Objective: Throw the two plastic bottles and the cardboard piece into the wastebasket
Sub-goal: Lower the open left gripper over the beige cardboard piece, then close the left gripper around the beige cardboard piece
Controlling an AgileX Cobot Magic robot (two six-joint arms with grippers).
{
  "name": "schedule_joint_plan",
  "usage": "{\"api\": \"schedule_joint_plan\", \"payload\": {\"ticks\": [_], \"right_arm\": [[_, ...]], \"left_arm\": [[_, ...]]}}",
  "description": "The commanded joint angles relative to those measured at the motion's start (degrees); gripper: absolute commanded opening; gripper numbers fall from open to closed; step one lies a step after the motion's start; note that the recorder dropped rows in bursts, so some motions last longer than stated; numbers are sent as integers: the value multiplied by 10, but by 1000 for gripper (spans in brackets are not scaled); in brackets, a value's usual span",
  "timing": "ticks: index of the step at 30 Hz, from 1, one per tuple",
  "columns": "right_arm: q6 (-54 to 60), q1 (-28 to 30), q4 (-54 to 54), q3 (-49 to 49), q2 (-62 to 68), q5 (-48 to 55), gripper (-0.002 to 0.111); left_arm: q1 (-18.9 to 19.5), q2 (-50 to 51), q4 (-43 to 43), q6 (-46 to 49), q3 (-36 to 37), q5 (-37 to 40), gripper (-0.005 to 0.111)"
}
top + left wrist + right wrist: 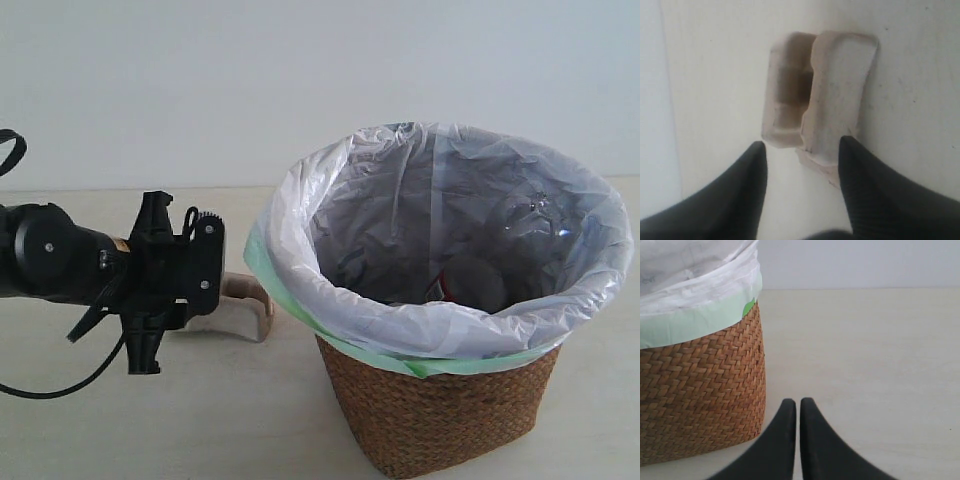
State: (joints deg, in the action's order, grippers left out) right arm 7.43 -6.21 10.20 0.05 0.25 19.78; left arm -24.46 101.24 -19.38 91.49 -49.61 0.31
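Note:
The cardboard piece (820, 95), a beige moulded pulp shape, lies on the pale tabletop to the left of the wastebasket (450, 410). My left gripper (801, 147) points down over its near end with the fingers apart. One fingertip (847, 150) overlaps the piece's edge and nothing is gripped. In the exterior view the left gripper (145, 360) hangs just in front of the cardboard piece (245, 305). Deep in the bag a clear bottle with a bit of red label (465, 287) shows. The other bottle shows against the right inside of the bag. My right gripper (798, 402) is shut and empty beside the wastebasket (700, 400).
The basket's white bag with a green edge (300, 300) folds out over the rim. A black cable (60, 385) loops under the left arm. A pale wall stands behind the table.

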Motion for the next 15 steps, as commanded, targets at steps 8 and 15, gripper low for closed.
{"api": "schedule_joint_plan", "payload": {"ticks": [8,15], "right_arm": [[2,3,-4,-1,-3,-2,0],[2,3,-4,-1,-3,-2,0]], "left_arm": [[-3,4,-8,-59,-122,161,41],[-2,28,15,-109,-195,296,40]]}}
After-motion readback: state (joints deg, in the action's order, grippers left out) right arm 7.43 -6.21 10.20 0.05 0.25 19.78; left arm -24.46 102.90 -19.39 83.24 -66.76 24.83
